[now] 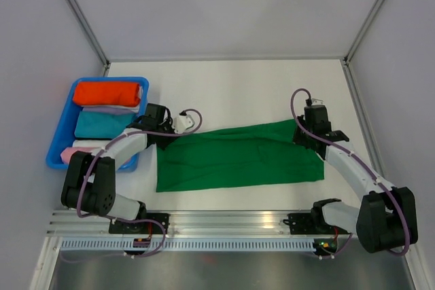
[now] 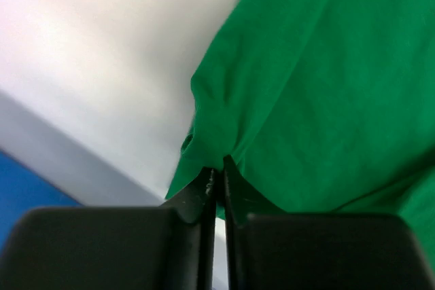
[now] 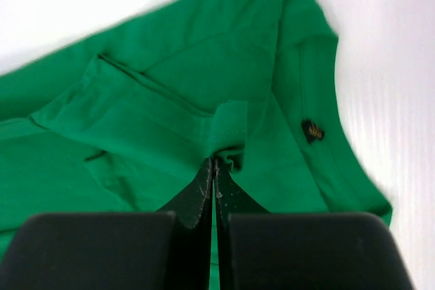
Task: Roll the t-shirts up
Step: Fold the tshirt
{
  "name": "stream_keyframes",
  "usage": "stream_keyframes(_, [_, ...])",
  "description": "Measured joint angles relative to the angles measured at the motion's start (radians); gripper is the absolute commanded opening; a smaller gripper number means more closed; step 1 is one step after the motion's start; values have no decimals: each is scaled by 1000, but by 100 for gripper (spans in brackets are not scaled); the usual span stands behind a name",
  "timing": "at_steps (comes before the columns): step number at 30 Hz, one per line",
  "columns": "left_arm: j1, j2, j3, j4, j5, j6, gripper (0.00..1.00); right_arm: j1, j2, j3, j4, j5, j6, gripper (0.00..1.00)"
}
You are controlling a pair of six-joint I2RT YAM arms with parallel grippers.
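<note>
Lying stretched in a long folded band, the plain emerald-green short-sleeved cloth t-shirt [image 1: 238, 157] spans the white counter [image 1: 224, 86] in the top view, running from the left jaws to the right jaws. The left jaws sit at its far left corner and the right jaws at its far right end. Just outside the left jaws stands a blue plastic tray [image 1: 58, 147], holding a rolled orange-red cloth bundle [image 1: 107, 93] and, nearer the arm bases, a teal cloth bundle [image 1: 102, 125].

In the left wrist view, the left jaws are clenched on the shirt's edge, their tips pressed together with a puckered fold of green cloth [image 2: 211, 134] rising straight ahead of them. The rest of the shirt spreads ahead and to their right; bare counter lies to their left, with a blurred strip of blue at the near left.

In the right wrist view, the right jaws are pinched tight on a small upturned hem fold [image 3: 228, 134]. Green cloth fans out ahead and to their left, and a small dark mark [image 3: 312, 130] sits on the cloth just to their right.
</note>
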Motion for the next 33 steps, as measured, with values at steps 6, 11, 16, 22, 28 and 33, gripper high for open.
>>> stream_keyframes(6, [-27,-46,-58,-92,6,119,54,0,0,-87,-1,-24,34,0])
stream_keyframes(11, [-27,-94,36,-265,42,156,50,0,1,-90,9,-27,41,0])
stream_keyframes(16, [-28,-91,169,-364,128,150,45,0,3,-98,16,-32,42,0])
stream_keyframes(22, [-78,72,270,-291,73,52,33,0,3,-105,16,-35,42,0])
stream_keyframes(28, [-112,116,181,-280,-2,29,49,0,-11,-105,0,-35,41,0])
stream_keyframes(33, [-111,55,140,-307,-52,15,52,0,-36,-105,0,-34,41,0])
